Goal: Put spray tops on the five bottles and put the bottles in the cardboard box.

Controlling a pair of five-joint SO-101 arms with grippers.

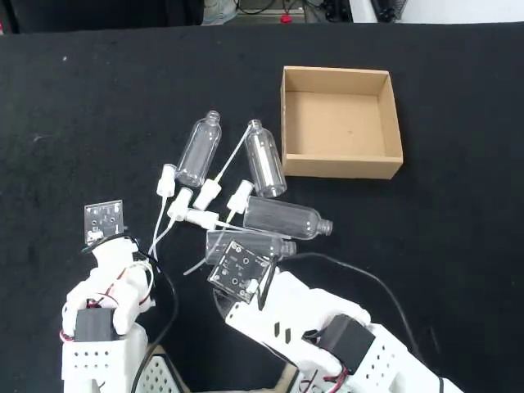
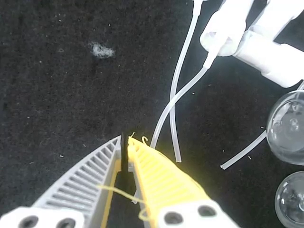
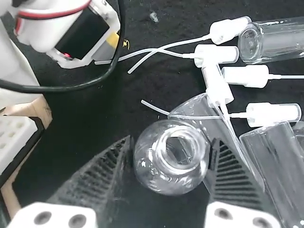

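Lower left of the high view: the left claw (image 2: 124, 140) is pressed shut with nothing between its jaws. It is held over the black desk (image 1: 65, 106), just beside two loose dip tubes.

At the frame's centre, five spray tops (image 1: 180, 203) are counted, lying loose with their tubes crossed; none is fitted to a bottle. Among and above them, four clear bottles (image 1: 199, 149) are laid on their sides, necks open.

At lower centre, the right claw (image 3: 169, 142) is closed around a fifth bottle (image 3: 168, 164). Its jaws are set against either side of the body, and the open mouth is turned toward the wrist camera.

At the upper right, one cardboard box (image 1: 342, 166) is seen open, well apart from both claws, with no bottle in it.

The task is judged to be at its first step: one bottle is secured, and no top is yet fitted. A spray top is called for next, most likely to be taken by the left claw once it is opened. Its tube is then to be threaded into the held neck before the top is pressed home.
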